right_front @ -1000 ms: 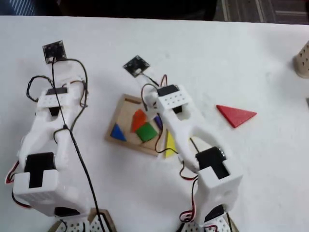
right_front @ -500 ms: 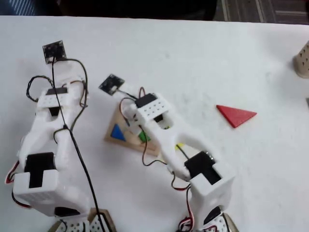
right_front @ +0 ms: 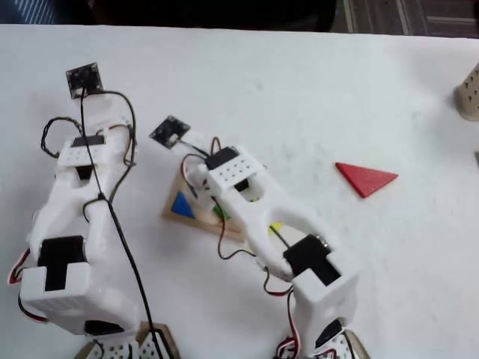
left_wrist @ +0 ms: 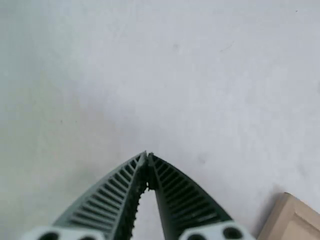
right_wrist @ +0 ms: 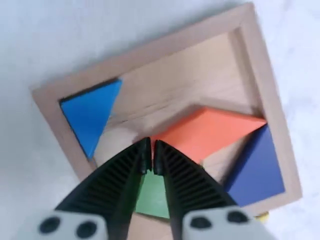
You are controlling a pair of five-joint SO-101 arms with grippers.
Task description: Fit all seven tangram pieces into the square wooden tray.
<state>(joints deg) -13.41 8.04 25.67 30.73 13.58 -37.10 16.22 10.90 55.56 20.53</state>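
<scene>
I have the right tool (right_wrist: 151, 150) pinched nearly shut with nothing in it. Its tips sit low over the tray (right_wrist: 150, 47), where the green piece (right_wrist: 152, 195) meets the orange piece (right_wrist: 210, 130). The light blue triangle (right_wrist: 90, 117) and dark blue piece (right_wrist: 257, 167) also lie inside.

In the high view the tray is left of centre, under that arm. The yellow piece (right_front: 275, 226) is just outside its lower right edge, and the red triangle (right_front: 365, 178) is well apart at the right. The left tool (left_wrist: 147, 157) is closed and empty over bare counter (left_wrist: 175, 75), near a tray corner.

My worry is that pressing down or sweeping with closed tips could ride the orange piece up over its neighbours. It could also skid the whole tray. The arm's loose wires might drag the yellow piece too.
</scene>
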